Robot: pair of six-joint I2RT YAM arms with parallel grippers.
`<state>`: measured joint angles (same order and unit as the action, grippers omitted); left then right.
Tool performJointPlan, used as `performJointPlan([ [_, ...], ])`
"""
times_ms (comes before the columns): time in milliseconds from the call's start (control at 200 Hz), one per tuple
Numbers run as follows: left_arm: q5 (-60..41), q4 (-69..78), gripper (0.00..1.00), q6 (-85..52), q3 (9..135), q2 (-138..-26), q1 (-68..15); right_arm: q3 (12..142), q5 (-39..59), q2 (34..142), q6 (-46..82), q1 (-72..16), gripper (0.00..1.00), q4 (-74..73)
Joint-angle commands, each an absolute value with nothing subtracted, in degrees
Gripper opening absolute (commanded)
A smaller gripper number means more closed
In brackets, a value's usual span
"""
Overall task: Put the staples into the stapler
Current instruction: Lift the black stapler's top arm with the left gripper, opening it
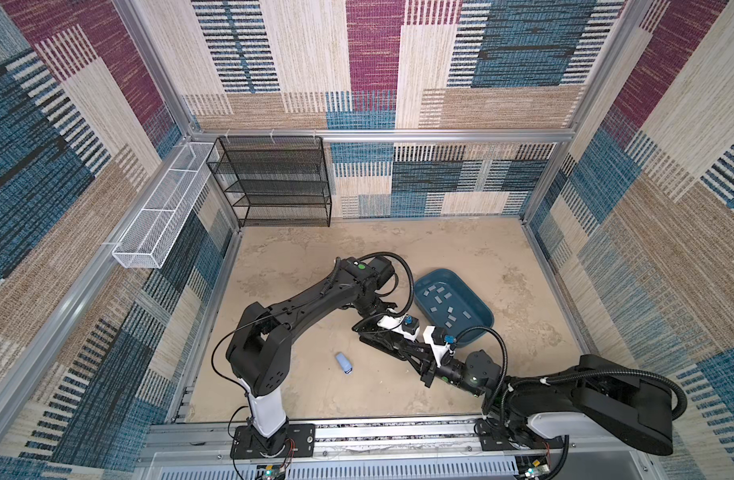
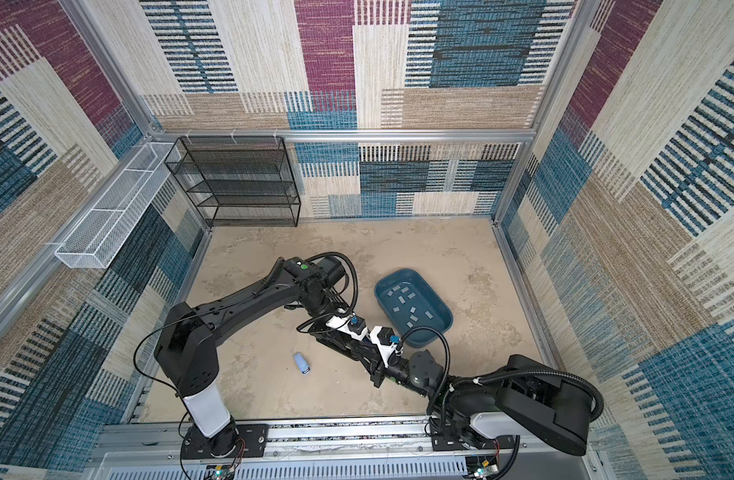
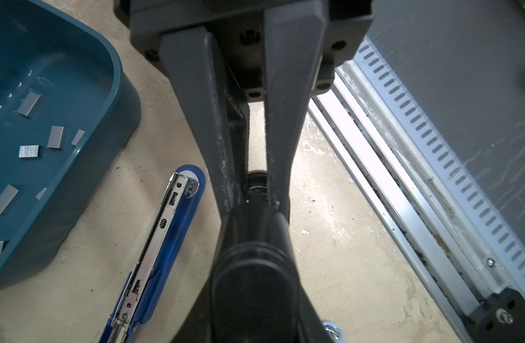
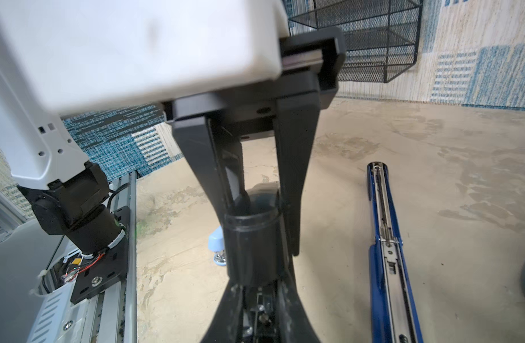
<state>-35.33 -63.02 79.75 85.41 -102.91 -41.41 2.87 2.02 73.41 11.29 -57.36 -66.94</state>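
The stapler [image 3: 163,246] is blue and lies opened flat on the table, its metal channel [image 4: 387,237] facing up. It rests between the teal tray [image 3: 118,98] and my grippers, and the arms hide it in both top views. Several grey staples [image 1: 442,297] lie loose in the tray [image 1: 440,274]. My left gripper [image 3: 257,205] and right gripper [image 4: 257,282] meet head-on at mid-table. Each is shut on an end of the same black rounded bar [image 4: 251,246]. The bar does not join the stapler.
A small light-blue object with a chrome end [image 1: 344,364] lies on the table left of the grippers. A black mesh shelf [image 1: 274,183] and a white mesh basket [image 1: 157,224] stand at the back left. An aluminium rail [image 1: 357,432] runs along the front edge.
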Motion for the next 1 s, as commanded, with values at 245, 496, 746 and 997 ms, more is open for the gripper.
performJointPlan([
  [245,-42.7,-66.7,0.0,83.7,86.2,-101.8,-40.0,1.5,-0.2,79.9,13.1,-57.7,0.07,-65.7],
  [496,-43.5,-67.0,0.0,84.0,86.5,-101.8,-38.8,0.0,-0.5,77.5,12.1,-57.8,0.08,-64.8],
  [746,-44.6,-67.3,0.0,84.1,86.6,-101.9,-38.8,0.0,0.0,76.5,12.0,-57.9,0.14,-64.7],
  [997,-47.0,-67.4,0.0,84.2,86.9,-101.1,-39.9,3.8,-0.7,76.9,11.6,-59.1,0.31,-63.1],
])
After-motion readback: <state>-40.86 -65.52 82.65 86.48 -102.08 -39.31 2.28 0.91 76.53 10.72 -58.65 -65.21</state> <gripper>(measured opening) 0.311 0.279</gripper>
